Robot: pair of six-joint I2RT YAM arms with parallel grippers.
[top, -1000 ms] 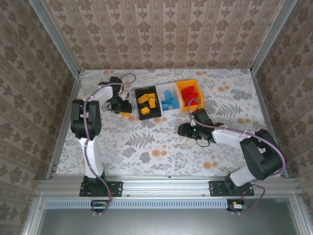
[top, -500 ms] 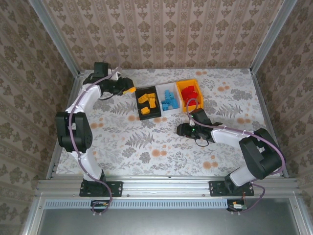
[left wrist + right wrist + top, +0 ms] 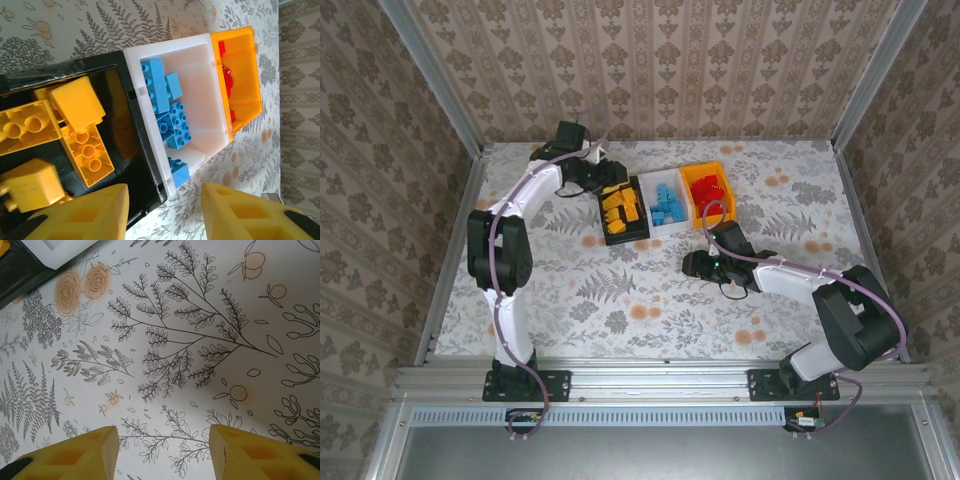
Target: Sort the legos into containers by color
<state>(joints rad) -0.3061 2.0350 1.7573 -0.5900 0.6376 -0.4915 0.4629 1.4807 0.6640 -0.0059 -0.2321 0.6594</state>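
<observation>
While the left gripper [image 3: 162, 212] hangs above the black tray's [image 3: 131, 120] edge, jaws apart and empty, yellow bricks [image 3: 85, 150] lie in that tray, blue bricks [image 3: 157, 92] in the white tray [image 3: 200, 70] touching it, red bricks [image 3: 226, 80] in the orange tray [image 3: 242, 60], 3 trays side by side; the right gripper [image 3: 162, 452], likewise spread and empty, hovers over bare table [image 3: 200, 340]

Orange-yellow legos [image 3: 82, 150] in black tray [image 3: 131, 125], light blue legos [image 3: 160, 95] in white tray [image 3: 205, 100], red legos [image 3: 226, 80] in orange-yellow tray [image 3: 242, 75]; floral-print tabletop [image 3: 175, 340].
</observation>
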